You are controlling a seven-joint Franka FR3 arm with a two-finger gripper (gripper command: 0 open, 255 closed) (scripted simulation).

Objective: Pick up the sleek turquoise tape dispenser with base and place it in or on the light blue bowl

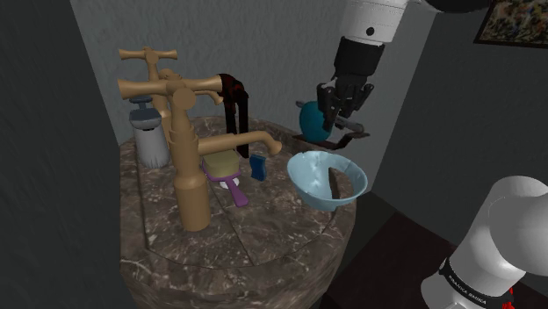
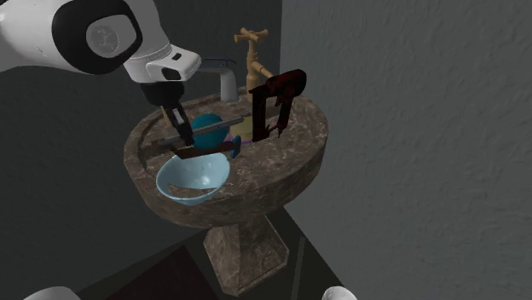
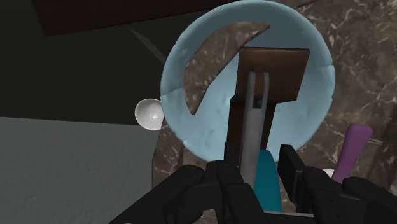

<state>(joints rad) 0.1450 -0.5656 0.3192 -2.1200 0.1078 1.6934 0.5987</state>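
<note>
Jaws clenched on the turquoise, brown-based tape dispenser point(image 1: 309, 118); I'll centre it over the pale blue bowl point(image 1: 314, 193), lower gently, then release.

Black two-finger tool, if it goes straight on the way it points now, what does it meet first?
Probably the inside of the light blue bowl, directly ahead; the turquoise tape dispenser with brown base clasped in the tool would touch it first.

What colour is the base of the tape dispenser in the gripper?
Dark brown. The tape dispenser base shows best in the wrist view.
</note>
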